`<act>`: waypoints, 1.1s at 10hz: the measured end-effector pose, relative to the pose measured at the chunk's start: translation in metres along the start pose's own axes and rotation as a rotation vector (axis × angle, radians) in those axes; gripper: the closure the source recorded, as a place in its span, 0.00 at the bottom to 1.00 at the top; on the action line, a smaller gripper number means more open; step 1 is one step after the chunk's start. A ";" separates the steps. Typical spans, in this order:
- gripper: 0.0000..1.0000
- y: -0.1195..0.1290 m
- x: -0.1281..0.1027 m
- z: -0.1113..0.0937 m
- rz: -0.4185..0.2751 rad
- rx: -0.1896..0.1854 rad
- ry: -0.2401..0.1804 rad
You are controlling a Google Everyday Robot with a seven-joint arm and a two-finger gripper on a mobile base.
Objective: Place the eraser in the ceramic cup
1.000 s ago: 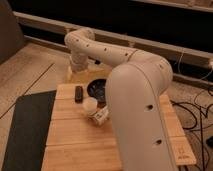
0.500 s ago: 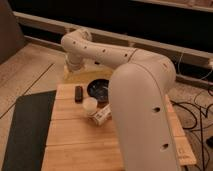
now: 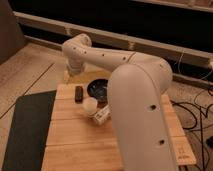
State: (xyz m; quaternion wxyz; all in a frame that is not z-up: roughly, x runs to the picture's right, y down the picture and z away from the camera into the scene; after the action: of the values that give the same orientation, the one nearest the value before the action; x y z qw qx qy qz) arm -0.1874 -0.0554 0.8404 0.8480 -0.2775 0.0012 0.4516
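Note:
The eraser (image 3: pixel 79 93), a small dark block, lies on the wooden table (image 3: pixel 75 145) near its far left. Just to its right and a little nearer stands the cream-white ceramic cup (image 3: pixel 90 105), upright. My white arm sweeps from the lower right up over the table and bends down at the far left. The gripper (image 3: pixel 70 76) hangs at the table's far-left corner, just beyond the eraser and apart from it, open with nothing in it. The wrist largely covers it.
A wide dark bowl (image 3: pixel 98 89) sits behind the cup. A white bottle (image 3: pixel 101 116) lies just in front of the cup. A dark mat (image 3: pixel 27 130) covers the floor to the left. Cables (image 3: pixel 200 115) trail on the right.
The arm's far end has dipped slightly lower toward the table's far-left corner. The eraser, cup and bowl have not moved.

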 end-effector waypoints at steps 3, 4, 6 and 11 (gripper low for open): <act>0.35 0.022 -0.009 0.039 -0.045 -0.048 0.065; 0.35 0.027 -0.009 0.051 -0.045 -0.067 0.087; 0.35 0.028 -0.005 0.077 -0.012 -0.110 0.129; 0.35 -0.002 0.001 0.106 0.147 -0.115 0.180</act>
State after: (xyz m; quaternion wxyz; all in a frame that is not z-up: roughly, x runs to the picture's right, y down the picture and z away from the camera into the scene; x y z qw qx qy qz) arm -0.2120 -0.0053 0.9309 0.7917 -0.3642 0.0716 0.4852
